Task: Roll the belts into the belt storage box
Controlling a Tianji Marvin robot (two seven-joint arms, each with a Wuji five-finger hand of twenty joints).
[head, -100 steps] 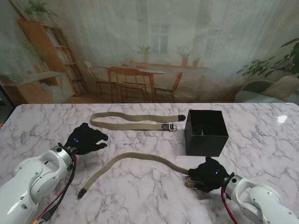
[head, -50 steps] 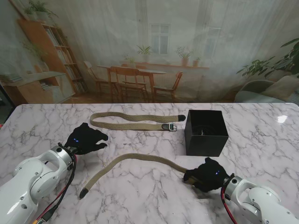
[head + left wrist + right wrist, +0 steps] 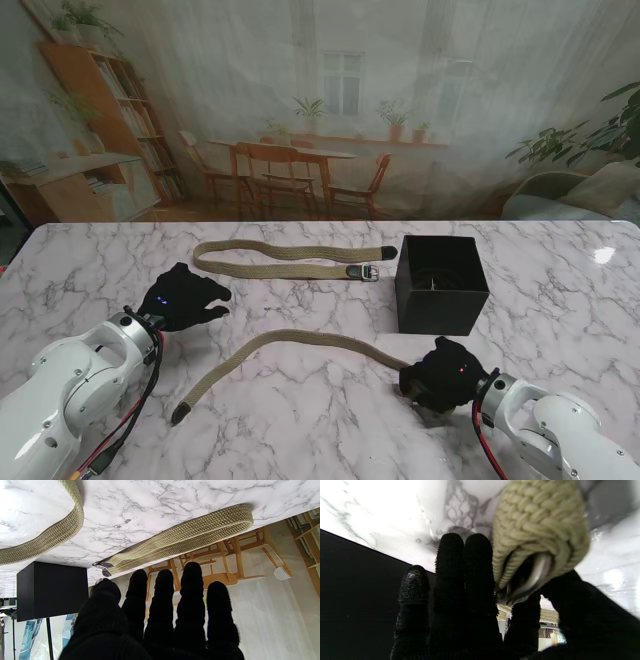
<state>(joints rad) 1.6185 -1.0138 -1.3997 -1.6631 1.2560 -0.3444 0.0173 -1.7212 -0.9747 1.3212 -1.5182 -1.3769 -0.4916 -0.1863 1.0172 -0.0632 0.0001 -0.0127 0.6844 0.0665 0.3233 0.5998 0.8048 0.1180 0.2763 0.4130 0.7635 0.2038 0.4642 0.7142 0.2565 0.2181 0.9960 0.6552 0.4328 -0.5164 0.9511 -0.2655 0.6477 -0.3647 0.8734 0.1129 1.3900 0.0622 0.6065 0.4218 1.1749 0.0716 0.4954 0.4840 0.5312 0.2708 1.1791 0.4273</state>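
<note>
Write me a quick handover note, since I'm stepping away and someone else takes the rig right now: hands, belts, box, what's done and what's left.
Right hand: shut on the buckle end of the near belt, thumb and fingers around the started roll with the metal buckle inside.
Left hand: open, holding nothing, resting near the left side of the table.
Near belt: roll started at the buckle end, the rest lies unrolled, curving from the right hand to its tip at front left.
Far belt: folded flat, untouched, left of the belt storage box.
Done: the near belt's buckle end is gripped.
Left: finish rolling the near belt, roll the far one and place both in the box.
</note>
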